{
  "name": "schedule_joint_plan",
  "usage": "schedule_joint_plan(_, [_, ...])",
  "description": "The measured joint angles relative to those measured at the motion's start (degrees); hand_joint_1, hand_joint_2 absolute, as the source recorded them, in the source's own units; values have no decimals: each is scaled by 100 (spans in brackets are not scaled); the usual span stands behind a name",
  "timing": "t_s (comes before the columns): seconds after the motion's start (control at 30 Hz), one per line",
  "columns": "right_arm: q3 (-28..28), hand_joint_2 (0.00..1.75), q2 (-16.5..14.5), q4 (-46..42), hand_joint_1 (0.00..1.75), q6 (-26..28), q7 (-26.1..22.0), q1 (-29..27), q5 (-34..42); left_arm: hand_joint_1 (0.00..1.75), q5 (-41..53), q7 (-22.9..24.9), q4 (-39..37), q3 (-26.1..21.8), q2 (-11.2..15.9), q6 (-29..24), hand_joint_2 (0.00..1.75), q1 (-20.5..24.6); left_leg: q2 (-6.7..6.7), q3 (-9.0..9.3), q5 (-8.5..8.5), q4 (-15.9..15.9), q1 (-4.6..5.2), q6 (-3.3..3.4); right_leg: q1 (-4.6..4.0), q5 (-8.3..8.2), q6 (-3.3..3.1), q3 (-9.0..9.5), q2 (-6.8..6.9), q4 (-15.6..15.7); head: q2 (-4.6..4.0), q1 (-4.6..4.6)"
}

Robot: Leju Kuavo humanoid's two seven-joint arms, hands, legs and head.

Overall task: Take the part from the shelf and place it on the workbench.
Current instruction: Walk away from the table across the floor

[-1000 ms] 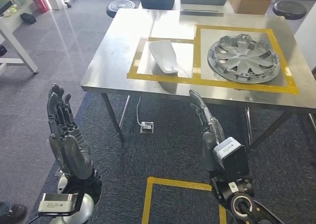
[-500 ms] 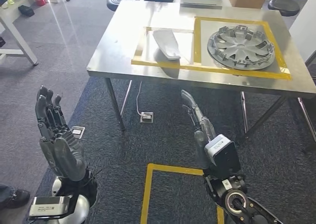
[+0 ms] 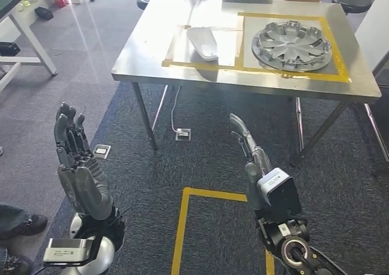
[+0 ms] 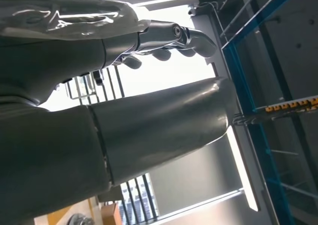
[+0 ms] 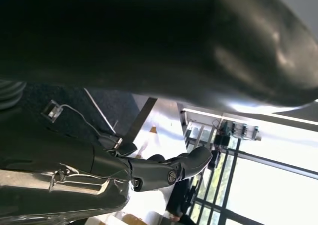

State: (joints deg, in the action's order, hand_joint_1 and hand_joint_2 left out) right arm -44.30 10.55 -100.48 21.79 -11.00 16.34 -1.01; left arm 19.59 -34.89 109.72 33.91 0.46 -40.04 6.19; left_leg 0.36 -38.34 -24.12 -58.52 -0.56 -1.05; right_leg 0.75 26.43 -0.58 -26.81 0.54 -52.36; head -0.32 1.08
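Both hands are empty with fingers loosely spread, left hand (image 3: 75, 156) and right hand (image 3: 250, 153) hanging over the dark carpet in front of the steel workbench (image 3: 137, 62). The white part (image 3: 203, 42) sits on it inside the yellow tape (hubcap (image 3: 292, 44) in the neighbouring square).

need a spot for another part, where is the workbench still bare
The workbench is bare along its left end, between the left edge and the left taped box. The white part takes up most of that box; the hubcap nearly covers the right one. A narrow bare strip runs along the front edge, below the yellow tape.
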Motion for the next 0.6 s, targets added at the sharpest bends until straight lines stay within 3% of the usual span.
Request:
schedule_joint_plan(0.07, [-2, 0, 0, 2, 0, -2, -1, 0, 0, 0, -7, -8, 0, -3, 4, 0, 0, -2, -2, -246, -613, -785, -4, -26, -14, -152, -42, -166, 12, -7, 0, -75])
schedule_joint_plan(0.1, [-4, 0, 0, 6, 0, -2, -1, -1, 1, 0, -9, -15, 0, -3, 6, 0, 0, -2, -2, -313, -739, -1138, -3, -36, -20, -231, -43, -257, 12, -16, 0, -105])
schedule_joint_plan(0.13, [-8, 0, 1, 11, 0, -2, -2, -2, 1, 0, -13, -21, 0, -3, 7, -1, 0, -3, -3, -309, -712, -1351, -3, -40, -26, -305, -42, -362, 13, -28, 0, -131])
schedule_joint_plan(0.17, [-13, 0, 1, 18, 0, -2, -2, -2, 3, 0, -14, -27, 0, -4, 8, -2, 0, -3, -3, -208, -570, -1376, -2, -34, -30, -373, -36, -463, 13, -44, 0, -155])
schedule_joint_plan(0.23, [-22, 0, -1, 26, 0, -5, -6, 1, 6, 0, -12, -35, 0, -5, 9, -4, 0, -3, -4, 304, -270, -817, 5, 12, -36, -483, -14, -634, 11, -86, 1, -199])
schedule_joint_plan(0.3, [-31, 0, -2, 27, 0, -9, -13, 8, 11, 0, -3, -38, 1, -5, 8, -4, 0, -3, -4, 905, -266, 66, 33, 81, -54, -577, 30, -747, 11, -128, 1, -228])
schedule_joint_plan(0.33, [-36, 0, -2, 27, 0, -10, -16, 14, 17, 0, 2, -39, 2, -6, 7, -4, 0, -5, -5, 1065, -318, 347, 50, 111, -56, -626, 59, -780, 14, -135, 1, -227])
schedule_joint_plan(0.4, [-51, 0, -2, 31, 0, -11, -19, 26, 55, 0, 9, -44, 3, -7, 9, -4, 0, -17, -2, 1100, -315, 539, 57, 173, -52, -721, 129, -833, 17, -123, 0, -210])
schedule_joint_plan(0.47, [-68, 0, -2, 39, 0, -13, -19, 36, 87, 0, 8, -51, 3, -8, 10, -4, 0, -28, 3, 1019, -215, 575, 31, 247, -36, -561, 200, -931, -7, -247, 0, -185])
schedule_joint_plan(0.5, [-76, 0, -2, 42, 0, -12, -19, 39, 86, 0, 4, -54, 3, -8, 9, -4, 0, -30, 5, 972, -161, 596, 13, 283, -28, -335, 232, -1011, -21, -461, 1, -153])
schedule_joint_plan(0.57, [-97, 0, -2, 53, 0, -9, -17, 47, 28, 0, -20, -49, 2, -10, 7, -4, 0, -30, -19, 859, -67, 597, 11, 320, 2, 216, 288, -1200, -32, -1193, 0, -76])
schedule_joint_plan(0.6, [-110, 0, -2, 61, 0, -7, -11, 52, -16, 0, -36, -42, 2, -10, 8, -4, 0, -30, -40, 797, -15, 594, 12, 317, 14, 373, 310, -1262, -32, -1567, 0, -45])
